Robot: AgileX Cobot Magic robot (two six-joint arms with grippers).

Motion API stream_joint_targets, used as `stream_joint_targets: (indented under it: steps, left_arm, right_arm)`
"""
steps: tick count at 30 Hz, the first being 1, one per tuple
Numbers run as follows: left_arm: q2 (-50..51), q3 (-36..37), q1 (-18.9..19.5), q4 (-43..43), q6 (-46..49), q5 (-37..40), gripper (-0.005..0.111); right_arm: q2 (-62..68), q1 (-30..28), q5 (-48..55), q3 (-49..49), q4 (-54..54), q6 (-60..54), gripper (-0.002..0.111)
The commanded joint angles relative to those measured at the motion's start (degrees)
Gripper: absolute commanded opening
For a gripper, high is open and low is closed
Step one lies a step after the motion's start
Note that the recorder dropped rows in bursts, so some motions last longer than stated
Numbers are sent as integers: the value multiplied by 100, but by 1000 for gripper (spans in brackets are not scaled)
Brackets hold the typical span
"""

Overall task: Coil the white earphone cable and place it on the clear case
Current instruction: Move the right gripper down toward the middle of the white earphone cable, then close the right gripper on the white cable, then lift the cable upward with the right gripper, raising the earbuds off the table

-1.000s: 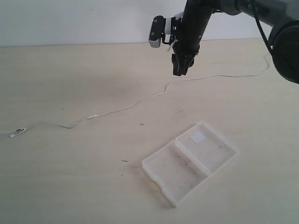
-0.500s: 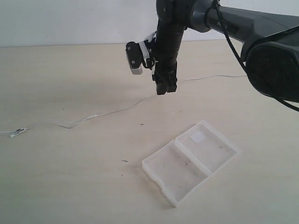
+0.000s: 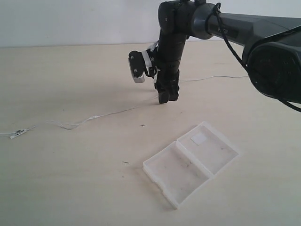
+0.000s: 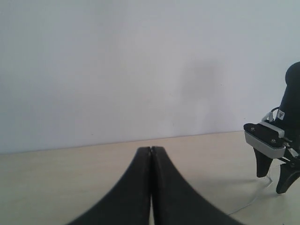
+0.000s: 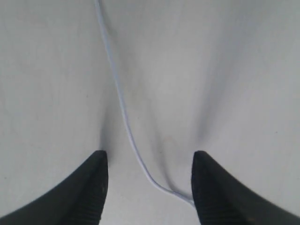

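Note:
The white earphone cable [image 3: 113, 112] lies stretched across the table from its plug end at the far left [image 3: 18, 133] to the right edge [image 3: 221, 76]. My right gripper [image 3: 168, 99] points down over the cable's middle, just above the table. In the right wrist view it [image 5: 149, 157] is open, with the white earphone cable [image 5: 123, 110] running between its two fingers, untouched. The clear case [image 3: 193, 161] lies open in front of it, a white patch on its far half. My left gripper [image 4: 151, 149] is shut and empty, away from the cable; the exterior view does not show it.
The right arm [image 3: 244, 23] reaches in from the upper right, its wrist camera [image 3: 137, 67] sticking out to the left. The left wrist view shows the right gripper's fingers [image 4: 262, 166] and a pale wall behind the table. Small dark specks [image 3: 125, 162] dot the tabletop.
The right arm swung left along the cable and came down until its fingers straddle the wire near the table. The left gripper stayed shut.

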Motion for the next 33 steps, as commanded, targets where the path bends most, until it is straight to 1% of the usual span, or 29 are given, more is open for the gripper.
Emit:
stream_joint_targets:
  steps: [1, 6, 9, 11, 12, 13, 14, 15, 16, 17, 19, 21, 23, 27, 33]
  left_arm:
    - [-37, -1, 10, -36, -10, -9, 0]
    - [-37, -1, 10, -36, -10, -9, 0]
    - [-37, -1, 10, -36, -10, -9, 0]
    - [-37, -1, 10, -36, -10, -9, 0]
    - [-37, -1, 10, -36, -10, -9, 0]
    - [-37, -1, 10, -36, -10, -9, 0]
    - [-37, -1, 10, -36, -10, -9, 0]
    - [-37, -1, 10, -36, -10, -9, 0]
    - [-37, -1, 10, -36, -10, -9, 0]
    - [-37, -1, 10, -36, -10, -9, 0]
    - [-37, -1, 10, -36, -10, 4, 0]
    - [-37, -1, 10, -36, -10, 4, 0]
    - [-37, -1, 10, -36, -10, 4, 0]
    - [-37, -1, 10, -36, -10, 4, 0]
    - [-37, -1, 10, -36, -10, 4, 0]
  right_arm:
    - [115, -11, -121, 31, 84, 9, 53]
    - [153, -11, -135, 31, -118, 9, 52]
    - [153, -11, -135, 31, -207, 53, 48]
    - [153, -11, -118, 31, -207, 62, 41]
    - [153, -11, -35, 31, -182, 62, 31]
    - [153, -11, -11, 31, -165, 62, 26]
    - [153, -11, 17, 31, -69, 62, 18]
    - [153, -11, 35, 31, -69, 62, 14]
    - [153, -11, 52, 31, -69, 37, 5]
    - [153, -11, 52, 31, -69, 48, 0]
    - [142, -11, 150, 6, -112, 260, 0]
    - [-82, -11, 238, -5, -540, 888, 0]
    - [-415, -11, 238, -62, -822, 1237, 0]
    - [-1285, -22, 238, -73, -857, 1554, 0]
    - [-2107, -35, 238, -73, -838, 1843, 0]
